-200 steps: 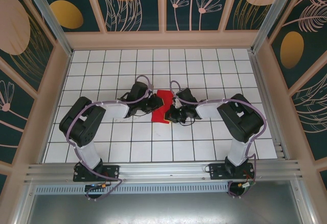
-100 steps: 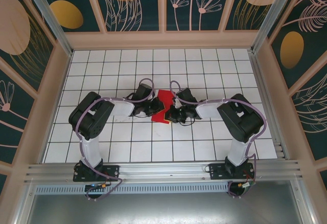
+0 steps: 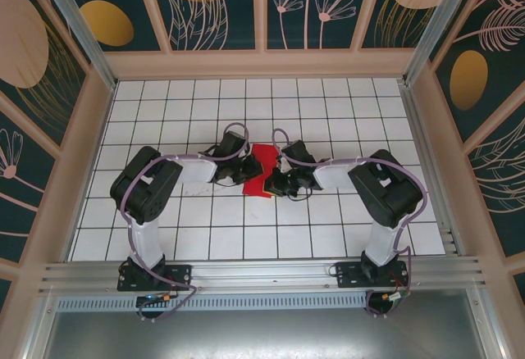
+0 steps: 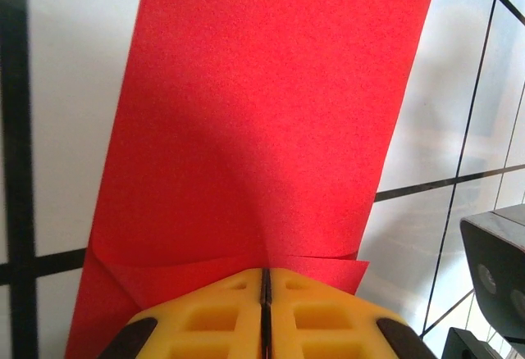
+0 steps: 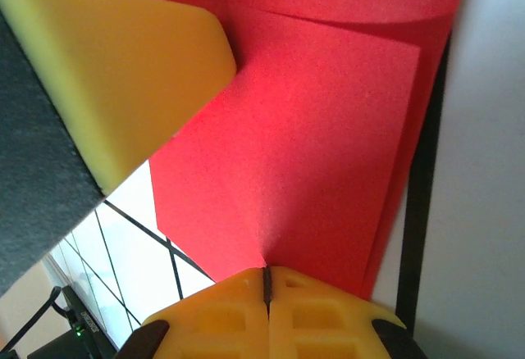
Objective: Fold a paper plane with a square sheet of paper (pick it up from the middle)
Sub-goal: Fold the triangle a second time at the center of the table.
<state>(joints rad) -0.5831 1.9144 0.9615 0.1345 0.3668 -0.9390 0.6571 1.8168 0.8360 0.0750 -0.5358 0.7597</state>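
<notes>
- Your left arm has swung its elbow in toward the middle of the table, and is still moving; your right arm hasn't budged.
- The red sheet, partly folded, sits mid-table, well off every edge.
- Left pincer is opening at one side of the sheet, right pincer is clamped on the other.
- Their closeness looks like your only obstacle: creasing room is tight.
</notes>
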